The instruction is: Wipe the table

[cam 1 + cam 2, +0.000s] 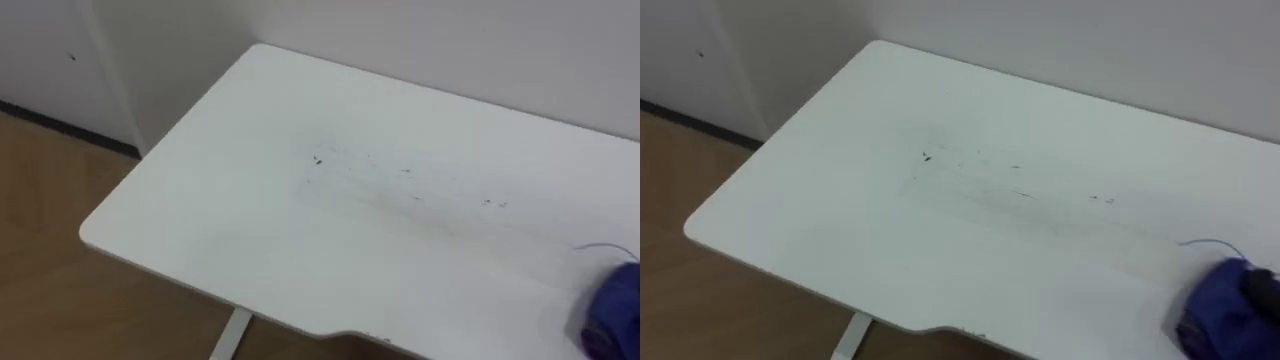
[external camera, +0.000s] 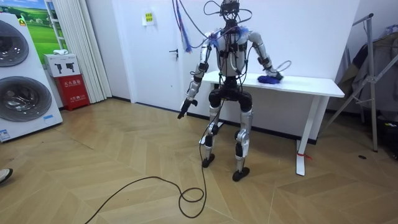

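Left eye view: white table (image 1: pixel 300 240). The blue cloth (image 1: pixel 612 312) lies on its top at the view's far right edge, with 1 loose thread (image 1: pixel 600 247) curling out of it. Dark specks (image 1: pixel 318 160) and a faint smeared band run across the middle of the top, well apart from the cloth. Judged step: sweep the cloth left over that band. To do it well, press evenly with the cloth spread flat under the palm, overlap the strokes, and stop short of the left edge so the cloth does not slide off. The specks probably need more than 1 pass.

Room view: the robot stands at the table's long side, facing the wall. The right hand (image 2: pixel 275 76) reaches out over the top and rests on the cloth. Whether it clutches the cloth or just presses on it, cannot tell. The left hand (image 2: pixel 185 111) hangs by the hip, away from the table, and looks empty. It is fully open.

Right eye view: the cloth is a deep blue crumpled lump with soft folds, and a dark shape on top at the view's edge is likely the right hand. It looks limp and will probably bunch up rather than glide flat.
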You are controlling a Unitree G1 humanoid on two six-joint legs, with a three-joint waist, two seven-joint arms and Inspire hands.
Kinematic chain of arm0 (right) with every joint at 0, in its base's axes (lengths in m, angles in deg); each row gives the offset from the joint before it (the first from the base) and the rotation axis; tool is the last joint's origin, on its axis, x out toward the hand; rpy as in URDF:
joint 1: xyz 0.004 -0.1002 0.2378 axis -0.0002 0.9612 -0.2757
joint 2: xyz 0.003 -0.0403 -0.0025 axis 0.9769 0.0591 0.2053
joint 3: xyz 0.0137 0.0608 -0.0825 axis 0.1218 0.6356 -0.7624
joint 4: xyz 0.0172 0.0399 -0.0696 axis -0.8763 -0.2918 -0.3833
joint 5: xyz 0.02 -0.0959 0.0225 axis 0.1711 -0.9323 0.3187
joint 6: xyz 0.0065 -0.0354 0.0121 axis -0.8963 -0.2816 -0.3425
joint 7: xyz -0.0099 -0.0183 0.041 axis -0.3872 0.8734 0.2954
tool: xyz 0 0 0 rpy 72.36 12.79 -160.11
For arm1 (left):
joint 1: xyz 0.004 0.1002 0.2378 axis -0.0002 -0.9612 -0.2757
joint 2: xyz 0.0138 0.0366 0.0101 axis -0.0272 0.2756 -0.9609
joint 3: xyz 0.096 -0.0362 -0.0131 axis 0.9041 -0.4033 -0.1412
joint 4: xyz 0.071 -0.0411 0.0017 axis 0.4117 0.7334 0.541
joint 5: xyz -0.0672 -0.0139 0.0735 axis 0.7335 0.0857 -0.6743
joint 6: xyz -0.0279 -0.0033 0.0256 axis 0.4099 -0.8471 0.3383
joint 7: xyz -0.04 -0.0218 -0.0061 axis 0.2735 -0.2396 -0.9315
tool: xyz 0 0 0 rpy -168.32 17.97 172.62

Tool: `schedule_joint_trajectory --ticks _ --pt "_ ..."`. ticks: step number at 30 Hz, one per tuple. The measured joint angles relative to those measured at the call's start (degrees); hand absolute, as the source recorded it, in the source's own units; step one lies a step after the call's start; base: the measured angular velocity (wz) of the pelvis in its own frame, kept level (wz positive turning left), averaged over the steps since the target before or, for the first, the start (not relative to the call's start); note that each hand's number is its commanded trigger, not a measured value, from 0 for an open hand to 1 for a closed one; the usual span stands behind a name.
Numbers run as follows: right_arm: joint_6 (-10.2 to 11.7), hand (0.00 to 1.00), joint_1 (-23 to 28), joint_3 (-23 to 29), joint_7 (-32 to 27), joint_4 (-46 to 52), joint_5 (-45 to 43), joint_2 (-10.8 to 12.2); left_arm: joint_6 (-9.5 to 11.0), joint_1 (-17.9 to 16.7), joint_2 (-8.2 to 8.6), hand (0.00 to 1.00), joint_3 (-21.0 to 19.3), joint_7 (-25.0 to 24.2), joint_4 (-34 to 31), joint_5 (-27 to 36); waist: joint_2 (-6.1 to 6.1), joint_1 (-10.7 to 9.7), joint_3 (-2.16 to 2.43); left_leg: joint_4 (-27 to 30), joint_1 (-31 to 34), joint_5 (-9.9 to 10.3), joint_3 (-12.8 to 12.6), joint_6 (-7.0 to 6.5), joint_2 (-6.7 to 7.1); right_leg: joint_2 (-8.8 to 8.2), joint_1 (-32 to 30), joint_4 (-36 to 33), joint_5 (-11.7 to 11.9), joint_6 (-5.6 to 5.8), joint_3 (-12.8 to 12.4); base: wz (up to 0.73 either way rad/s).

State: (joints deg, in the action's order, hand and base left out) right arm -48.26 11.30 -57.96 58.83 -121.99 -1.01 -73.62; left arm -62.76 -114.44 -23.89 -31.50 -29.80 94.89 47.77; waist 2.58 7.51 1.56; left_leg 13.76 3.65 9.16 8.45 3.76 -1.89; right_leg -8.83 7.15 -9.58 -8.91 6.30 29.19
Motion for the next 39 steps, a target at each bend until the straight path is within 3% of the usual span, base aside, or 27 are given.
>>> schedule_joint_trajectory --ticks 3,5,8,9,12,13,15,16,18,20,22,24,25,26,28,32,33,34,36,39 --pt "-0.07 1.00 1.69 0.94 -1.27 0.20 1.60 0.27 0.69 2.05 0.27 0.00 0.31 0.05 0.35 0.15 0.09 -1.08 -0.10 0.13 0.15 0.14 -0.61 0.46 -0.41 0.23 -0.32 -0.14 0.01 -0.57 -0.65 -0.17" --pt "-2.05 1.00 0.98 0.15 -1.55 1.74 1.55 0.33 0.91 3.23 0.44 0.00 1.91 0.40 0.64 0.07 -0.04 -0.64 -0.16 0.35 0.60 0.11 -1.04 0.49 -0.52 0.38 -1.16 -0.24 0.11 -0.97 -1.65 -0.28" --pt "-5.89 1.00 -4.61 -3.74 -4.12 3.10 1.37 0.92 0.87 5.09 0.40 0.00 6.07 0.55 1.80 0.56 -0.53 0.96 -0.52 1.04 2.71 -0.23 -2.78 0.65 -1.48 1.12 -4.44 -0.52 0.87 -1.91 -3.99 -0.46" --pt "-7.39 1.00 -9.11 -7.62 -4.91 3.21 1.04 1.12 0.83 5.90 0.52 0.00 8.14 0.57 2.82 1.19 -0.82 1.86 -0.70 1.02 3.81 -0.44 -3.26 0.71 -1.79 1.18 -6.58 -1.68 1.14 -2.33 -5.29 -0.72" --pt "-8.10 1.00 -22.80 -17.63 -4.99 3.47 -3.29 3.68 1.86 9.79 1.00 0.00 10.72 -0.13 6.26 1.23 -2.12 3.98 -1.71 1.01 7.36 -1.80 -3.61 0.74 -2.53 1.81 -11.78 -2.71 2.19 -3.52 -6.83 -0.41" --pt "-7.99 1.00 -28.56 -21.03 -3.93 3.45 -5.13 5.04 2.67 10.89 1.01 0.00 10.98 -0.20 6.53 1.22 -3.02 5.31 -2.49 0.80 8.08 -2.32 -3.69 1.03 -2.87 2.18 -13.15 -2.90 2.24 -3.61 -7.06 -0.09" --pt "-6.31 1.00 -34.27 -25.23 -2.09 3.46 -7.71 5.69 3.03 11.71 1.00 0.00 12.07 -0.24 5.52 1.94 -4.11 8.05 -3.49 -0.25 8.19 -3.04 -3.68 1.48 -3.05 2.43 -14.31 -3.08 2.17 -3.73 -7.36 0.06" --pt "-5.56 1.00 -36.26 -26.61 -1.12 3.66 -8.10 5.76 2.87 11.51 0.97 0.00 12.50 -0.23 4.61 2.84 -4.78 10.22 -3.42 -1.06 8.56 -3.72 -3.60 1.55 -3.04 2.40 -15.07 -3.17 2.01 -3.78 -7.37 0.21" --pt "-5.08 1.00 -38.17 -26.75 -0.20 4.38 -8.01 6.15 2.08 10.74 0.74 0.00 12.56 -0.09 4.12 4.18 -4.72 12.20 -3.41 -2.83 8.84 -5.04 -3.04 1.44 -2.79 2.01 -16.07 -3.87 1.84 -4.28 -6.81 0.27" --pt "-4.23 1.00 -36.81 -26.93 -0.09 4.95 -8.36 6.10 0.77 8.81 0.61 0.00 12.59 0.05 4.22 4.50 -3.89 12.18 -3.17 -3.06 8.59 -5.21 -3.40 1.27 -2.25 1.15 -15.34 -4.67 0.69 -3.97 -5.45 0.45" --pt "-1.82 1.00 -30.69 -25.26 -0.15 5.05 -8.80 6.14 0.42 5.61 0.50 0.00 12.50 0.09 4.55 4.46 -1.25 9.58 -3.03 -2.86 6.95 -5.43 -5.04 0.91 -1.07 -0.04 -11.76 -4.59 -0.64 -2.59 -4.56 0.71" --pt "0.60 1.00 -23.75 -21.92 -0.72 5.06 -8.83 7.01 0.48 3.77 0.56 0.00 12.09 0.07 4.23 4.19 0.42 7.91 -2.70 -2.77 4.54 -5.07 -5.48 0.41 -0.14 -0.38 -7.30 -2.68 -0.87 -2.21 -3.67 0.69" --pt "1.62 1.00 -19.19 -18.52 -1.03 5.04 -9.00 7.86 0.73 2.73 0.96 0.00 11.44 0.06 4.17 2.82 1.33 6.29 -2.07 -2.79 2.53 -4.46 -6.17 -0.43 0.33 -0.62 -4.35 -2.10 -1.01 -1.95 -3.64 0.70" --pt "1.96 1.00 -16.85 -16.98 -1.16 5.04 -9.03 8.13 0.86 2.32 1.07 0.00 11.20 0.05 4.18 1.90 1.65 5.51 -1.88 -2.72 1.49 -4.19 -6.97 -0.83 0.56 -0.90 -2.98 -2.18 -1.22 -1.62 -3.48 0.60" --pt "3.20 1.00 -8.66 -11.74 -1.70 5.05 -8.82 8.12 2.01 1.16 1.08 0.00 10.07 0.04 4.14 -0.12 2.14 3.35 -1.02 -2.21 -1.77 -1.79 -8.69 -1.73 0.61 -1.09 0.95 -2.25 -1.62 -0.88 -3.11 0.25" --pt "3.13 1.00 -0.95 -5.32 -1.55 5.05 -5.02 5.39 2.59 1.50 0.71 0.00 7.23 0.04 4.07 -0.12 1.33 1.12 -0.41 1.96 -2.06 1.45 -9.81 -2.13 0.35 -1.07 2.85 -2.10 -1.60 -0.60 -2.24 -0.21" --pt "3.08 1.00 0.65 -4.32 -1.55 5.04 -4.18 4.15 2.54 1.53 0.48 0.00 6.38 0.06 4.08 -0.14 0.57 0.41 -0.14 2.77 -1.76 1.97 -10.53 -2.26 0.08 -1.07 2.64 -2.13 -1.45 -0.35 -2.31 -0.43" --pt "2.94 1.00 0.85 -3.86 -1.55 4.96 -3.15 2.71 2.55 2.30 -0.02 0.00 6.01 0.05 4.10 -0.03 -0.12 0.30 -0.15 3.06 -1.20 2.29 -11.62 -2.25 -0.35 -1.08 1.75 -2.11 -1.44 -0.34 -2.37 -0.53" --pt "2.29 1.00 -0.58 -4.08 -1.54 5.05 -2.28 1.66 2.38 3.62 -0.79 0.00 6.18 0.20 4.12 0.97 -1.03 0.08 -0.25 3.88 1.00 2.29 -13.17 -2.23 -0.98 -0.96 -0.78 -2.11 -1.41 -0.31 -2.62 -0.62" --pt "-0.20 1.00 -8.43 -6.46 -2.81 4.46 -3.42 0.83 2.15 8.77 -0.72 0.00 7.52 0.27 4.80 2.28 -3.60 0.50 -0.55 5.16 5.44 1.55 -14.41 -1.92 -2.62 0.57 -6.29 -2.20 0.75 -1.75 -4.63 -0.56"
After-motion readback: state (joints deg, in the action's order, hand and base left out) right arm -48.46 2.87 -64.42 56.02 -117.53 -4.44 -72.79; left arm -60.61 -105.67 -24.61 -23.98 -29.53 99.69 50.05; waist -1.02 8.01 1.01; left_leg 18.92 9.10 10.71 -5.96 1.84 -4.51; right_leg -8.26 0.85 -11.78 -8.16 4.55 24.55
